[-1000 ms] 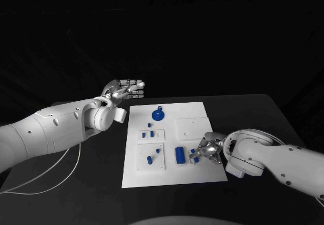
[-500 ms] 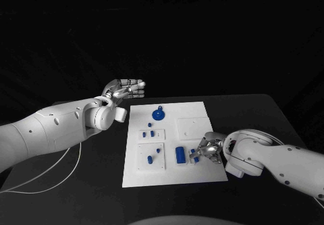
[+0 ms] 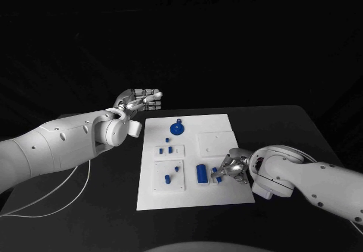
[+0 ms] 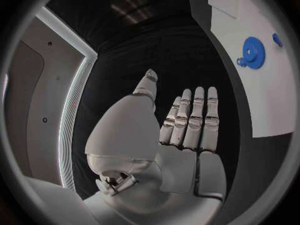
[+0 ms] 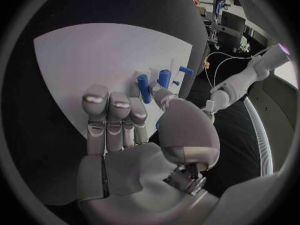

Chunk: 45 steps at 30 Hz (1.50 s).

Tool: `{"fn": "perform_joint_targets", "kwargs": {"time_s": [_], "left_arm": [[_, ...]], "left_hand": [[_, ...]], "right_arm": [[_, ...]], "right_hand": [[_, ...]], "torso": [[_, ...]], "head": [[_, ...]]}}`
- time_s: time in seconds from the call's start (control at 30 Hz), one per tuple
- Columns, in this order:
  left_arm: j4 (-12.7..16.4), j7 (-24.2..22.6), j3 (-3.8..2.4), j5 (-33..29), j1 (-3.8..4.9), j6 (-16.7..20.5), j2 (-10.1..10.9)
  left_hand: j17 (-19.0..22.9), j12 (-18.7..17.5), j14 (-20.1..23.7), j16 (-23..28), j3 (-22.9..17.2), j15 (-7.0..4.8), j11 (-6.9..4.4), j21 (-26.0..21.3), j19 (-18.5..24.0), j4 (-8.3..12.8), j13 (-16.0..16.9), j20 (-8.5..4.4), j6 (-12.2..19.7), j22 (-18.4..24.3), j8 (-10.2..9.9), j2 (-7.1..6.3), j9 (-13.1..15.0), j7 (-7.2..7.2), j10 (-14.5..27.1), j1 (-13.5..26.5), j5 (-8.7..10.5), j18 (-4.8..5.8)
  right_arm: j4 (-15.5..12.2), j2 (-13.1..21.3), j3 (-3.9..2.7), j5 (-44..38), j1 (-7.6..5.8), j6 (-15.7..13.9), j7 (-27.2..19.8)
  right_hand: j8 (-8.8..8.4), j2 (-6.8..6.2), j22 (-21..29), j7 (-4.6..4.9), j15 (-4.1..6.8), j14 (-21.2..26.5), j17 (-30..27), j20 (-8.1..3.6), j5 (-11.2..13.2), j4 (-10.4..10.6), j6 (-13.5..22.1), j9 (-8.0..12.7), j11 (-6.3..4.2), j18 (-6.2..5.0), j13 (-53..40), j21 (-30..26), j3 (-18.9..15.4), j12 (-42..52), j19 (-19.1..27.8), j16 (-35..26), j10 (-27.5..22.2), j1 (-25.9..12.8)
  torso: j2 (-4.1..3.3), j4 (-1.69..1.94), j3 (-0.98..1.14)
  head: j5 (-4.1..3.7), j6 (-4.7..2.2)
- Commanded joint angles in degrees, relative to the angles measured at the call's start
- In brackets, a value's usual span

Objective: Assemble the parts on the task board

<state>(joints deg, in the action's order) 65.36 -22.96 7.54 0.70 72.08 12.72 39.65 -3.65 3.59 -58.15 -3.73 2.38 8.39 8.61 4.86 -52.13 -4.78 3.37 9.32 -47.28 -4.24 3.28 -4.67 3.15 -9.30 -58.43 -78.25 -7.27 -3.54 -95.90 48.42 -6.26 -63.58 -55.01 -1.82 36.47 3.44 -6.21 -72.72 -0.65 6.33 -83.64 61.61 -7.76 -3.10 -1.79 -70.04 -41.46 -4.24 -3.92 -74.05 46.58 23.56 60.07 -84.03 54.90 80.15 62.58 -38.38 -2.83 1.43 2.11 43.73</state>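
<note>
Lying in the middle of the black table (image 3: 302, 131), the white task board (image 3: 219, 123) carries several blue parts. The right arm (image 3: 318, 181) comes in from the near right side, and the left arm (image 3: 53, 149) stands at the left of the board.

The right hand (image 3: 234, 168) is over the near right part of the board, its fingers (image 5: 109, 110) bent with the thumb opposite them, and it holds a small blue peg between thumb and fingers. Just beside its fingertips stands a blue cylinder (image 3: 202, 174).

The left hand (image 3: 143, 100) hangs above the table beyond the far left corner of the board, well apart from every part. Its fingers (image 4: 190, 117) are stretched out side by side, with nothing in them.

The blue gear (image 3: 177, 128) lies on the far part of the board, near the left hand's side. Small blue pegs (image 3: 168, 178) stand in the plates at the left of the board.
</note>
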Motion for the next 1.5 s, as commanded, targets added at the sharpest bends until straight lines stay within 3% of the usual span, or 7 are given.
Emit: {"fn": "perform_joint_targets", "kwargs": {"time_s": [0.03, 0.33, 0.37, 0.83, 1.4, 1.5], "left_arm": [[0.14, -0.32, -0.04, 0.22, 0.02, -0.55, -0.05], [0.19, -0.29, -0.03, 0.24, 0.02, -0.51, -0.01], [0.19, -0.28, -0.03, 0.24, 0.02, -0.51, 0.0], [0.31, -0.25, -0.03, 0.24, 0.02, -0.46, 0.19], [0.3, -0.15, -0.02, 0.24, 0.02, -0.49, 0.35], [0.31, -0.14, -0.02, 0.24, 0.02, -0.5, 0.34]], "left_hand": [[0.09, -0.24, 0.14, 0.31, 0.09, 0.52, 0.39, -0.06, -0.27, -0.05, -0.04, -0.24, -0.14, 0.03, -0.06, 0.03, 0.0, -0.33, 0.17, 0.03, 0.28, 0.09], [0.09, -0.24, 0.16, 0.31, 0.08, 0.52, 0.34, -0.07, -0.26, -0.06, -0.05, -0.24, -0.2, 0.03, -0.05, -0.01, 0.01, -0.25, 0.16, -0.01, 0.28, 0.1], [0.09, -0.24, 0.16, 0.31, 0.08, 0.52, 0.34, -0.07, -0.26, -0.06, -0.05, -0.24, -0.2, 0.03, -0.05, -0.01, 0.01, -0.25, 0.16, -0.01, 0.28, 0.1], [0.09, -0.24, 0.16, 0.31, 0.08, 0.52, 0.34, -0.07, -0.26, -0.06, -0.05, -0.24, -0.2, 0.03, -0.05, -0.01, 0.01, -0.25, 0.16, -0.01, 0.28, 0.1], [0.08, -0.23, 0.16, 0.3, 0.03, 0.5, 0.28, -0.08, -0.27, -0.26, -0.04, -0.25, -0.33, 0.04, -0.05, -0.05, 0.01, -0.16, 0.15, -0.08, 0.26, 0.13], [0.08, -0.23, 0.16, 0.3, 0.03, 0.5, 0.28, -0.08, -0.27, -0.26, -0.04, -0.25, -0.33, 0.04, -0.05, -0.05, 0.01, -0.16, 0.15, -0.08, 0.26, 0.13]], "right_arm": [[-0.14, -0.04, 0.03, 0.16, 0.06, -0.38, -0.31], [-0.31, 0.0, 0.04, 0.28, 0.06, -1.12, -0.48], [-0.32, 0.0, 0.04, 0.29, 0.06, -1.15, -0.49], [-0.87, 0.45, 0.04, 0.46, 0.06, -1.31, -0.75], [-1.49, 1.13, 0.04, 0.46, 0.06, -1.7, -0.95], [-1.43, 1.22, 0.04, 0.43, 0.06, -1.39, -1.3]], "right_hand": [[0.25, -0.65, 0.08, 0.25, 0.38, 0.09, 0.07, -0.26, 0.2, 0.67, -0.25, 0.06, 0.13, 0.1, -0.05, -0.02, -0.05, 0.06, -3.12, -0.38, -0.33, 0.18], [0.31, -1.79, 0.14, 0.32, 0.43, 0.03, 0.21, -0.33, 0.28, 2.72, -0.6, -0.05, 0.16, 0.1, -0.15, 0.0, -1.19, 0.06, -3.13, -0.4, -0.26, -0.28], [0.25, -1.96, 0.18, 0.33, 0.46, 0.0, 0.32, -0.38, 0.28, 3.82, -0.6, -0.24, 0.14, 0.13, -0.17, 0.01, -1.76, -0.07, -3.12, -0.43, -0.25, 0.34], [0.29, -3.41, 0.32, 0.45, 0.41, -0.02, 0.31, -0.33, 0.27, 6.55, -0.8, -0.72, 0.24, 0.02, -0.12, -0.04, -3.45, -0.35, -3.11, -0.72, -0.26, -0.68], [0.31, -3.09, 0.43, 0.32, 0.43, -0.03, 0.19, -0.31, 0.21, 6.71, -1.09, -1.02, 0.18, -0.02, -0.09, -0.11, -3.34, -0.37, -3.12, -0.91, -0.21, -0.56], [0.31, -2.97, 0.44, 0.21, 0.47, -0.03, 0.16, -0.31, 0.14, 5.46, -1.19, -1.17, 0.08, -0.01, -0.08, -0.1, -3.07, -0.37, -3.11, -0.94, -0.2, 0.78]], "torso": [[0.02, 0.0, 0.0], [0.0, 0.07, -0.04], [0.0, 0.07, -0.04], [-0.01, -0.01, 0.0], [-0.02, 0.01, -0.02], [-0.03, 0.02, -0.02]], "head": [[0.01, 0.03], [0.12, -0.04], [0.12, -0.04], [0.36, -0.02], [0.18, 0.02], [0.12, 0.07]]}}
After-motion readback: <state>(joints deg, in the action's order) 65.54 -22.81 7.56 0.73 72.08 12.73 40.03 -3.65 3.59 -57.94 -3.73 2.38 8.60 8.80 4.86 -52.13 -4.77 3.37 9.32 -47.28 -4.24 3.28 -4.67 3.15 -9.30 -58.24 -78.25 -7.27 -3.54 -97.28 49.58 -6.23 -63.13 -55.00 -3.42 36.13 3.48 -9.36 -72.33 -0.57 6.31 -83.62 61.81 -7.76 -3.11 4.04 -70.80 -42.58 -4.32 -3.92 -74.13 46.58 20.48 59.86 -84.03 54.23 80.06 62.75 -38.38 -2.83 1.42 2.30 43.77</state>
